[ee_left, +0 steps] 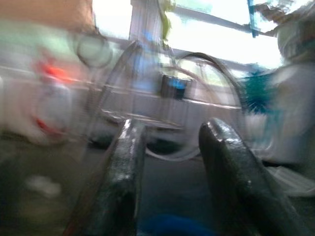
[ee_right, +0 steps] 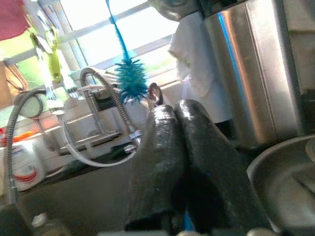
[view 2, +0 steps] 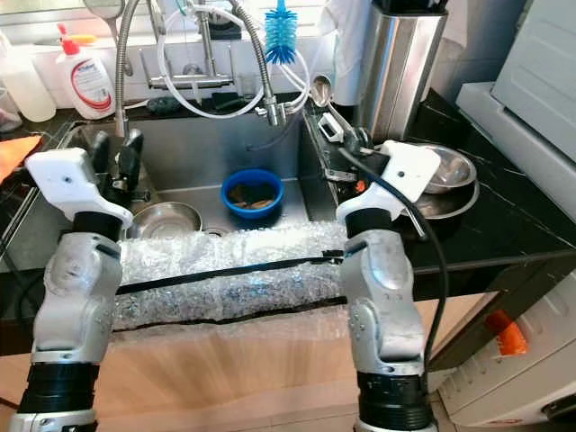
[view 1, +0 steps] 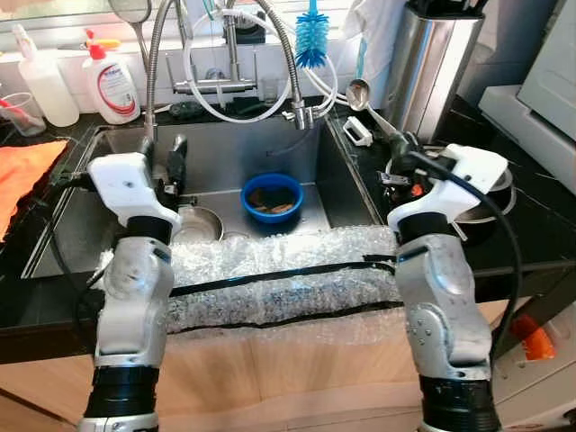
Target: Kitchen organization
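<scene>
A blue bowl (view 1: 272, 198) with brownish scraps sits in the steel sink (view 1: 342, 171), beside a steel bowl (view 1: 198, 223). My left gripper (view 1: 175, 155) hovers over the sink's left part, above the steel bowl, fingers apart and empty; in its wrist view the left gripper (ee_left: 172, 132) faces the blurred tap. My right gripper (view 1: 401, 147) is over the right counter at the sink's edge, next to stacked steel pans (view 2: 447, 180). In the wrist view the right gripper (ee_right: 174, 110) has its fingers pressed together, holding the ladle by its handle.
Bubble wrap (view 1: 279, 279) taped with black strips covers the sink's front edge. A pull-out faucet (view 1: 297, 108), blue bottle brush (view 1: 311, 40) and tall steel canister (view 1: 432, 63) stand behind. Soap bottle (view 1: 112, 85) and orange cloth (view 1: 22, 175) lie left.
</scene>
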You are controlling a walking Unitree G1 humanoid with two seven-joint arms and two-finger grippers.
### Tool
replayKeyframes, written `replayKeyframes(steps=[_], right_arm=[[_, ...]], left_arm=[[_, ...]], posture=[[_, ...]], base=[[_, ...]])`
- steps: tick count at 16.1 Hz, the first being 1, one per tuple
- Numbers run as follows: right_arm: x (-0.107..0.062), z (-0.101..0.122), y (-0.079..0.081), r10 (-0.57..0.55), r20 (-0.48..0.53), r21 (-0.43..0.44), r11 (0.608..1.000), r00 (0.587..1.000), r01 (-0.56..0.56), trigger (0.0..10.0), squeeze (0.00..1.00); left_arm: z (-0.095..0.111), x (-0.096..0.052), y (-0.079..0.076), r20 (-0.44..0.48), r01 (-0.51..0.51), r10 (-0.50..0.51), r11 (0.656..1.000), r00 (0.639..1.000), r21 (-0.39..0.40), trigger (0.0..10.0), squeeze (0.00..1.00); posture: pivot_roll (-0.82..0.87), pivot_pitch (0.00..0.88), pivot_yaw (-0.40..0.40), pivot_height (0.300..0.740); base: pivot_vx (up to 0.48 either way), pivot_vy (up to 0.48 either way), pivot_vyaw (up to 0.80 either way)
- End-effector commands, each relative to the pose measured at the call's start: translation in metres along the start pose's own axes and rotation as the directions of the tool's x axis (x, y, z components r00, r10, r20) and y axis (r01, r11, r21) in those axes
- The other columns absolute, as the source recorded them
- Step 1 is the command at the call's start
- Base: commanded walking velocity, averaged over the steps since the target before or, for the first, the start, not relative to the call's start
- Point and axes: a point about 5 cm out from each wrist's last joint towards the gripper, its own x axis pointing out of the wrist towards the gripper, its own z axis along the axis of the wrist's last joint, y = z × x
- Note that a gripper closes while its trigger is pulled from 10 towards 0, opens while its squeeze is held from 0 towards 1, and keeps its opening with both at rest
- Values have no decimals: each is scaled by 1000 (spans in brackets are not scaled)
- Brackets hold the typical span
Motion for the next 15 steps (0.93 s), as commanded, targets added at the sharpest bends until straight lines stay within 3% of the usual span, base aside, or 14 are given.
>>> replayKeyframes(steps=[1, 3, 4, 6, 8, 12, 13, 14, 15], right_arm=[[3, 8, 10, 70, 36, 60, 996, 997, -72, 10000, 0], [1, 5, 13, 146, 12, 152, 977, 989, -146, 10000, 0], [-1, 5, 9, 166, 2, 178, 970, 986, -163, 10000, 0], [-3, 7, 5, 193, -2, 228, 955, 981, -188, 10000, 0], [-13, 12, -5, 280, 29, 404, 875, 960, -267, 10000, 0], [-31, 12, -19, 325, 79, 605, 736, 942, -305, 10000, 0], [-38, 5, -19, 344, 73, 656, 690, 936, -305, 10000, 0], [-41, -1, -19, 350, 53, 679, 674, 935, -290, 10000, 0], [-45, -8, -16, 351, 53, 751, 603, 935, -269, 10000, 0]], left_arm=[[10, 5, -18, 7, 130, -130, 982, 991, -135, 10000, 0], [4, -1, -30, -45, 229, -251, 933, 967, -278, 10000, 0], [2, -5, -32, -82, 275, -312, 914, 947, -299, 10000, 0], [1, -7, -29, -107, 297, -341, 908, 934, -296, 10000, 0], [5, -12, -19, -139, 310, -396, 855, 908, -416, 10000, 0], [4, -22, -18, -109, 304, -461, 727, 881, -616, 10000, 0], [-2, -26, -20, -121, 298, -474, 711, 872, -637, 10000, 0], [-5, -27, -23, -139, 297, -482, 715, 865, -633, 10000, 0], [-7, -29, -29, -148, 301, -496, 710, 856, -636, 10000, 0]], posture=[[-69, 0, 8, 740], [-71, 0, 11, 740], [-74, 0, 13, 740], [-73, 0, 15, 740], [-72, 0, 14, 740], [-69, 0, 17, 740], [-70, 0, 18, 740], [-70, 0, 19, 740], [-70, 0, 16, 740]], base=[[0, 0, 0], [0, 0, 0], [0, 0, 0], [0, 0, 0], [0, 0, 0], [0, 0, 0], [0, 0, 0], [0, 0, 0], [0, 0, 0]])
